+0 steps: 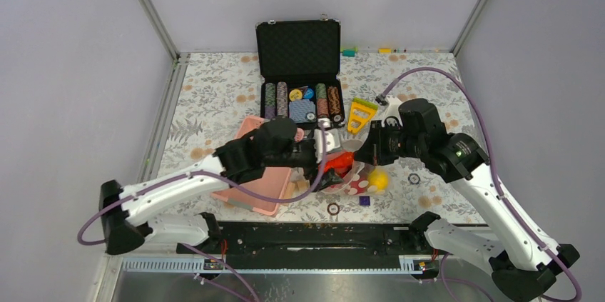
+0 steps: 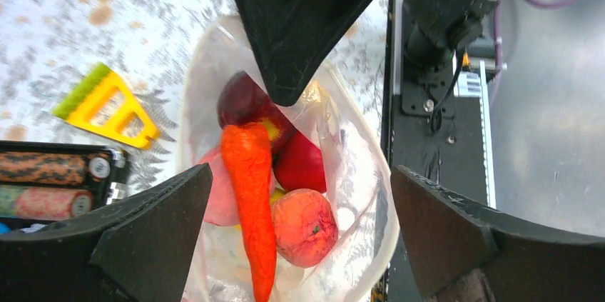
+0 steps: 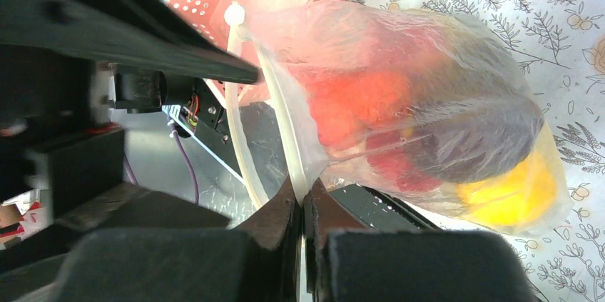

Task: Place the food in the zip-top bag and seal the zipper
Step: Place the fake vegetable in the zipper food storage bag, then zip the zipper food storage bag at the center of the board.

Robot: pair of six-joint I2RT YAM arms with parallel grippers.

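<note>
The zip-top bag (image 1: pixel 354 182) is held up off the table in front of the poker case, mouth open. Through its mouth the left wrist view shows the food: an orange carrot (image 2: pixel 250 202), a peach (image 2: pixel 305 225), a red piece (image 2: pixel 300 163) and a dark red piece (image 2: pixel 241 98). A yellow piece (image 3: pixel 510 198) lies at the bag's bottom (image 3: pixel 442 88). My right gripper (image 3: pixel 303 198) is shut on the zipper strip (image 3: pixel 285 131) at the mouth edge. My left gripper (image 2: pixel 300 245) is open and empty, jaws wide apart astride the bag's mouth (image 2: pixel 360 195).
An open black poker case (image 1: pixel 298 73) with chips stands behind. A yellow triangular toy (image 1: pixel 362 115) lies to its right. The pink lattice basket (image 1: pixel 250 173) sits under my left arm. A purple cube (image 1: pixel 364 200) and small rings (image 1: pixel 333 208) lie near the front edge.
</note>
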